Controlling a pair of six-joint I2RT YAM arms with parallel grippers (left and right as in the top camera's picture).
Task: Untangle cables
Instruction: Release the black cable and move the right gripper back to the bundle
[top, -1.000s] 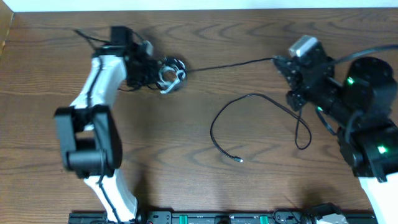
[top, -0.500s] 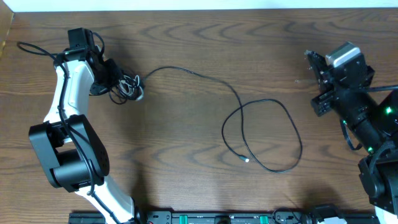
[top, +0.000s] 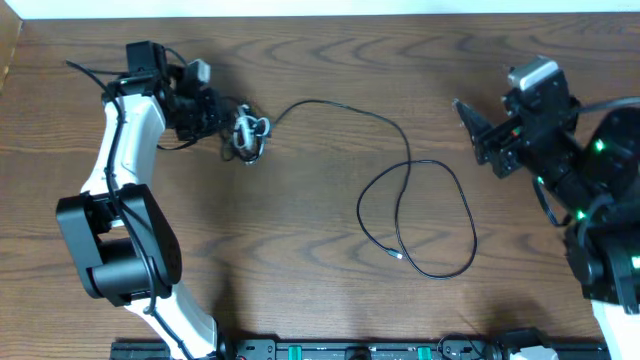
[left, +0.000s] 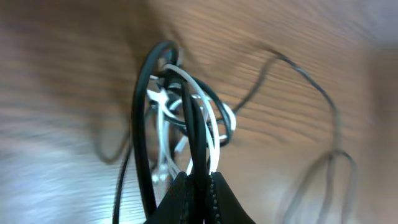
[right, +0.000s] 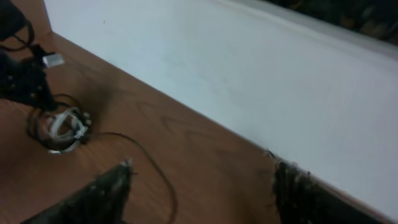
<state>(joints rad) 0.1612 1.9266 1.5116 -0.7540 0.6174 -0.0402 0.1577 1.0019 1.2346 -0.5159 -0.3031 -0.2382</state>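
Observation:
A knot of white and black cables (top: 250, 132) hangs at the fingertips of my left gripper (top: 228, 125) at the table's back left. In the left wrist view, the left gripper (left: 198, 185) is shut on a black strand of that knot (left: 186, 118). One long black cable (top: 400, 135) trails right from the knot and lies slack in loops at mid-table, its small plug (top: 398, 256) resting on the wood. My right gripper (top: 476, 132) stands open and empty at the back right, apart from the loops. The right wrist view shows the right gripper (right: 202, 186) above bare wood, with the knot (right: 62, 127) far off.
A white wall (right: 249, 74) borders the table's far edge. A black rail (top: 350, 350) runs along the front edge. The left arm's own thick wire (top: 90, 75) sticks out at the back left corner.
The black cable, taut between both grippers a second ago, now lies slack in loops. My right gripper has let go, opened and drawn away right. My left gripper swung left, then back, with the knot.

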